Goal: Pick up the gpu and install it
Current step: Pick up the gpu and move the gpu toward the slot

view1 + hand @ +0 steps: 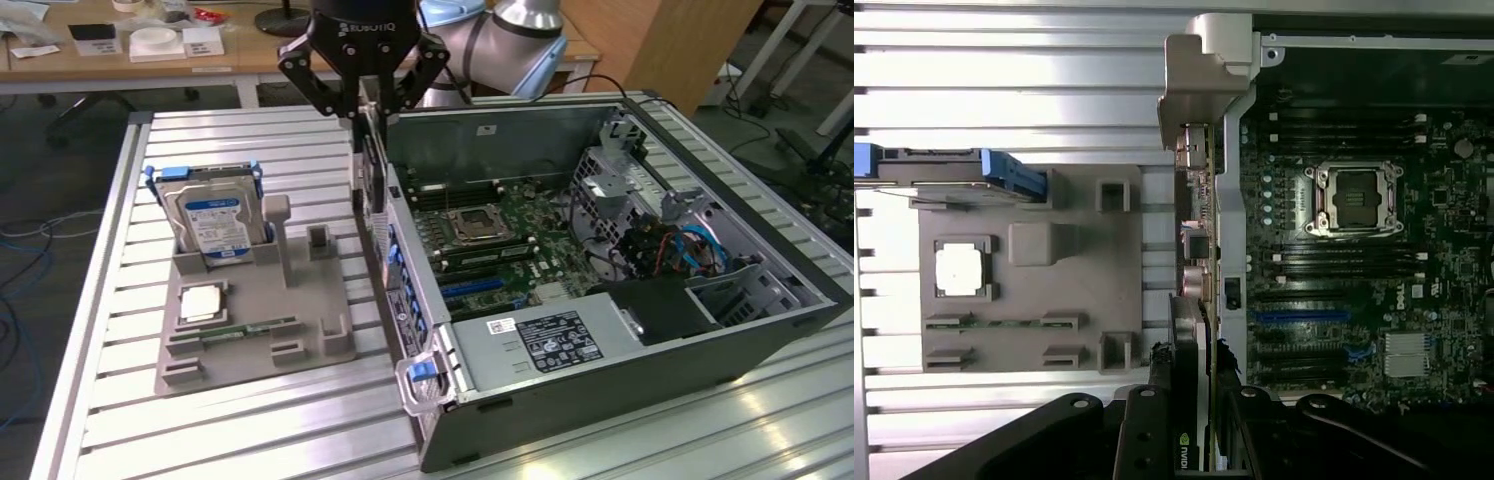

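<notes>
**Exterior view.** The black two-finger gripper stands at the far side of the scene, above the far-left corner of the open black and silver computer case. Its jaws are closed on the gpu, a thin dark expansion card gripped by its upper end. The gpu hangs upright and edge-on at the case wall on the exterior view's left. It is not seated in any slot, and contact with the wall cannot be determined.

Inside the case lies the green motherboard, with a square silver processor socket and, nearer, blue expansion slots.

On the exterior view's left of the case, a grey plastic fixture rests on the ribbed aluminium table. The fixture carries:
- an upright hard drive with a blue and white label
- a square silver processor chip
- a narrow green memory stick

**Wrist view.** The gpu runs edge-on between the two black fingers, which clamp it from both sides. The card lies along the case wall, between the fixture and the motherboard. The blue expansion slots are unoccupied.
</notes>
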Controlling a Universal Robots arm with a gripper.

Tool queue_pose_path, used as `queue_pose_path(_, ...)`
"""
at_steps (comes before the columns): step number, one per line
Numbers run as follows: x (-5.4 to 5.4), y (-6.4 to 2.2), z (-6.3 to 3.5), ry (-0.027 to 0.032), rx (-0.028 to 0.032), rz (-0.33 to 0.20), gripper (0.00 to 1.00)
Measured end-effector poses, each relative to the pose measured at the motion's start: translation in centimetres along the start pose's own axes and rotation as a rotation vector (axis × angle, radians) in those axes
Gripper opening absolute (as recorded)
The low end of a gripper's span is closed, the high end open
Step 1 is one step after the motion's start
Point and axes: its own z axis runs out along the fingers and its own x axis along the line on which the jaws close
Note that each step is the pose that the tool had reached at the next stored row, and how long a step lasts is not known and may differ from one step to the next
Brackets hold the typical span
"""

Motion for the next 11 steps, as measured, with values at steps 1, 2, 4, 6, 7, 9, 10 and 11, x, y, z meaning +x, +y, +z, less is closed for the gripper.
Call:
queue_pose_path(1, -0.2, 0.01, 0.01, 0.0, -0.0002, 0.0, 0.27)
queue_pose_path(2, -0.4, 0.01, 0.02, -0.0001, -0.0005, 0.0, 0.27)
queue_pose_path(4, -0.8, 0.03, 0.04, 0.0, -0.0012, 0.0, 0.27)
queue_pose_path(6, -1.2, 0.05, 0.06, 0.0001, -0.0021, 0.0, 0.27)
queue_pose_path(7, -1.4, 0.05, 0.07, 0.0001, -0.0026, 0.0, 0.27)
queue_pose_path(9, -1.8, 0.07, 0.09, 0.0002, -0.0034, 0.0, 0.27)
queue_pose_path(10, -2.1, 0.08, 0.1, 0.0001, -0.004, 0.0, 0.27)
queue_pose_path(11, -2.3, 0.09, 0.11, 0.0002, -0.0044, 0.0, 0.27)
